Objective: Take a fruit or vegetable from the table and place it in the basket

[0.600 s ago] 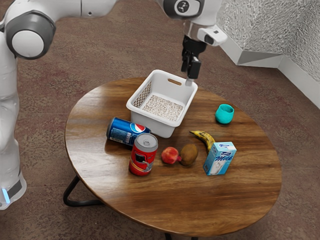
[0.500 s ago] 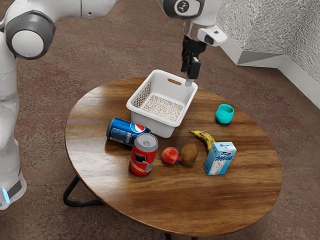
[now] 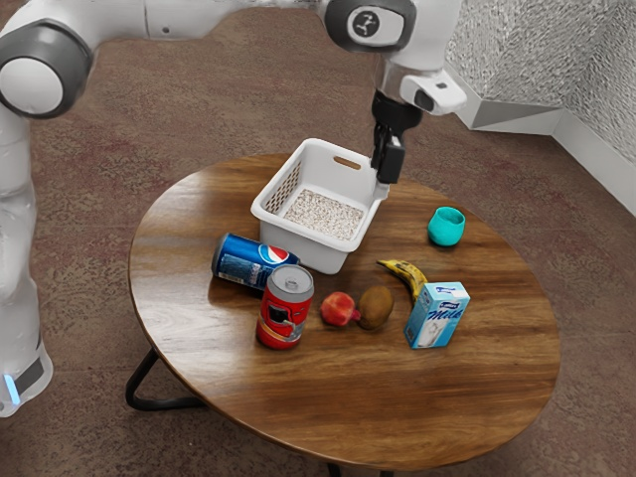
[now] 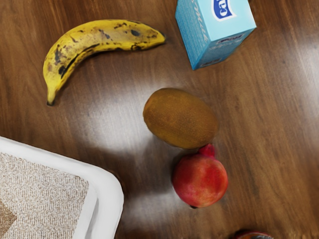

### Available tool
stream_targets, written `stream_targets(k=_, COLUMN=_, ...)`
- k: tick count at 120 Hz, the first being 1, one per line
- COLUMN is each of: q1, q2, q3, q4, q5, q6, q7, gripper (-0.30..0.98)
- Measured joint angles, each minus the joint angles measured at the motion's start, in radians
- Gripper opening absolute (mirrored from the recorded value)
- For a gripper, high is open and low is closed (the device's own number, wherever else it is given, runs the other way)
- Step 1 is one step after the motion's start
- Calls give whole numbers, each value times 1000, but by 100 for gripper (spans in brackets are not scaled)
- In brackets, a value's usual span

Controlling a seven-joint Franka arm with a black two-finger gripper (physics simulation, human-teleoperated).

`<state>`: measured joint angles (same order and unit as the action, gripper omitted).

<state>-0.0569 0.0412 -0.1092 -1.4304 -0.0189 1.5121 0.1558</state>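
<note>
The exterior view stands back beside the arm (image 3: 229,8), looking slantwise down across the table (image 3: 298,397) from beyond its near edge. The wrist view looks steeply down, much nearer. Both take in banana (image 4: 94,37), milk (image 4: 214,30), kiwi (image 4: 180,118), pomegranate (image 4: 200,180) and basket (image 4: 110,191) corner.

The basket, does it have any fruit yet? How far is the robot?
Nothing looks done: the basket has no fruit inside. The gripper holds nothing. The banana, kiwi and pomegranate lie on the table. Left to do: pick one up and put it in.
</note>
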Motion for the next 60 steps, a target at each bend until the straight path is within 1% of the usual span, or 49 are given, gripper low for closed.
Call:
stream_targets(k=15, q1=-62, q2=14, q3=-96, q4=0, q5=6, q6=-10, q7=1, gripper=69)
stream_targets(k=23, q1=-100, q2=20, q3=-114, q4=3, q5=17, q6=-12, q7=4, gripper=68)
stream_targets(k=27, q1=-111, q2=62, q3=-118, q4=42, q5=22, q6=-14, q7=6, gripper=68)
stream_targets(k=30, q1=-103, q2=108, q3=-120, q4=91, q5=27, q6=-17, q7=8, gripper=68)
stream_targets(k=34, q1=-67, q2=157, q3=-121, q4=143, q5=34, q6=-23, q7=11, gripper=68)
stream_targets(k=42, q1=-18, q2=198, q3=-121, q4=181, q5=47, q6=-30, q7=16, gripper=68)
stream_targets(k=53, q1=-11, q2=197, q3=-121, q4=146, q5=56, q6=-17, q7=23, gripper=69)
stream_targets(k=60, q1=-12, q2=148, q3=-114, q4=86, q5=57, q6=-9, q7=28, gripper=69)
